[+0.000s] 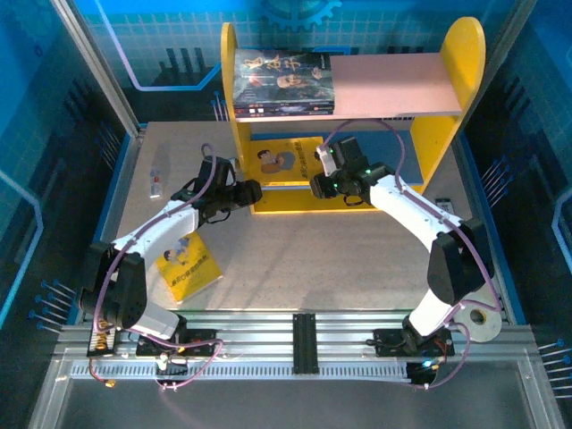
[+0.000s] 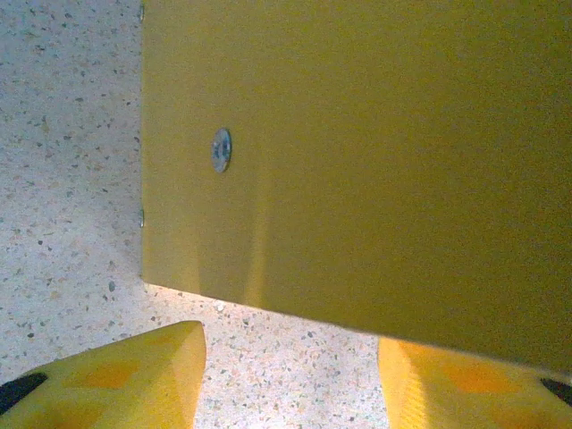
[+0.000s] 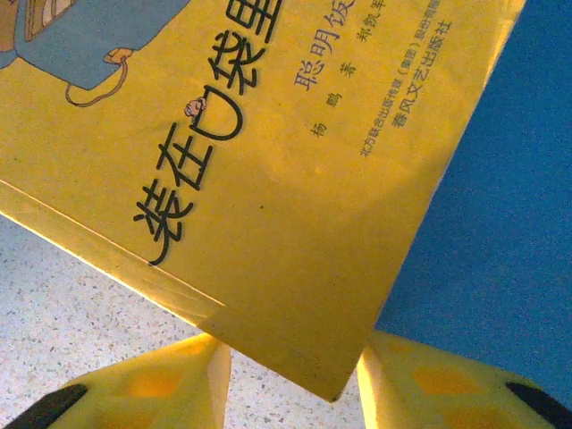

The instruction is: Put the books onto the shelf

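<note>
Yellow book (image 3: 268, 197) lies flat on the shelf (image 1: 466, 71), on its blue lower board (image 3: 500, 232), with the near corner poking out over the table (image 3: 71, 304). It looks thin, light and bendy with a slick cover, so pinch the near edge, I'd say. Right gripper (image 3: 290, 375) is apart, straddling that corner, not clamped. Left gripper (image 2: 288, 357) is apart and empty, facing the left side panel (image 2: 357, 161).

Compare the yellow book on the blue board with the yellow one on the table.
The shelf book lies on the blue lower board of the shelf, roughly square to it; the table book lies on the tabletop, turned askew. The right gripper flanks the shelf book's corner; no gripper is at the table book. Both are yellow paperbacks lying flat, cartoon cover up.
</note>
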You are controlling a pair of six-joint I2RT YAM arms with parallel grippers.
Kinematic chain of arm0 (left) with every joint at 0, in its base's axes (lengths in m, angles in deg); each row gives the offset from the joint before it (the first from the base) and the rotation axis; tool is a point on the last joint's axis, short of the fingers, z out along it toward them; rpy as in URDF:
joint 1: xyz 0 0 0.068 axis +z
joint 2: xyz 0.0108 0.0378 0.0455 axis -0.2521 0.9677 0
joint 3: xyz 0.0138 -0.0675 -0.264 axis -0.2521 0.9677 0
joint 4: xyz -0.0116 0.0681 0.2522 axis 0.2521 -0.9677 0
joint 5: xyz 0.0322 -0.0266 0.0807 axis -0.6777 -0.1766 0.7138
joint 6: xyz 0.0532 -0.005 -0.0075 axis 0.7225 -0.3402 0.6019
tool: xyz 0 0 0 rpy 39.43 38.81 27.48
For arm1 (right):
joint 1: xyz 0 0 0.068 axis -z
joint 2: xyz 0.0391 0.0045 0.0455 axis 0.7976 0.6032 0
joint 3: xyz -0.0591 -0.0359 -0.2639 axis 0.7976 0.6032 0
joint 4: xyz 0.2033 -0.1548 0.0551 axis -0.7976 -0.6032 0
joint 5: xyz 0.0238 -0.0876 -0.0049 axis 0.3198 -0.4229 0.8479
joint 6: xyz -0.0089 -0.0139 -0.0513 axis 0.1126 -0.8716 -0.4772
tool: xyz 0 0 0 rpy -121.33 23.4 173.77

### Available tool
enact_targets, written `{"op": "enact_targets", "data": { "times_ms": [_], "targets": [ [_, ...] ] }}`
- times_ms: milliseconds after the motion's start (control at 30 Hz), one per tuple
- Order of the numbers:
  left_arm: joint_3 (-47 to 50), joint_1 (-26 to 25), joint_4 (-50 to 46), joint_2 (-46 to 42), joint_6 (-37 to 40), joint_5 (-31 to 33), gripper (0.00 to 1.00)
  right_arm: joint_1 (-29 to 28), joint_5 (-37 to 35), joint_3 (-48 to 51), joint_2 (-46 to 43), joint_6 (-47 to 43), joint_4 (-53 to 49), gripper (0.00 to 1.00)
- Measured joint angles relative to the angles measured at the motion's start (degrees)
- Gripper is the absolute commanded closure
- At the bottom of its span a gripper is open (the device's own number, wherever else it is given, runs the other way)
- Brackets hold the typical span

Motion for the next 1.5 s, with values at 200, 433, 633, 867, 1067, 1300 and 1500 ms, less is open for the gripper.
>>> {"op": "enact_targets", "data": {
  "times_ms": [200, 433, 633, 867, 1067, 1300, 1500],
  "targets": [
    [0.00, 0.00, 0.48, 0.37, -0.02, 0.55, 0.46, 0.17, 0.87, 0.00, 0.00, 0.66, 0.39, 0.52],
    [-0.15, 0.00, 0.63, 0.81, 0.00, 0.87, 0.45, 0.20, 1.18, 0.00, 0.00, 0.68, 0.44, 0.49],
    [-0.66, 0.00, 0.63, 1.38, -0.02, 1.22, 0.45, 0.20, 1.51, 0.00, 0.02, 0.90, 0.63, 0.46],
    [-0.83, 0.00, 0.61, 1.46, -0.02, 1.66, 0.45, 0.20, 1.49, 0.00, 0.57, 1.27, 1.27, 0.45],
    [-0.87, 0.00, 0.63, 1.86, -0.02, 1.68, 0.45, 0.20, 1.40, -0.33, 0.76, 1.75, 1.25, 0.45],
    [-1.18, 0.00, 0.61, 2.08, 0.00, 1.70, 0.45, 0.20, 1.42, -0.61, 0.85, 2.16, 1.18, 0.46],
    [-1.33, 0.00, 0.61, 2.08, 0.00, 1.86, 0.45, 0.59, 1.57, -0.63, 1.03, 2.21, 1.42, 0.49]
  ]
}}
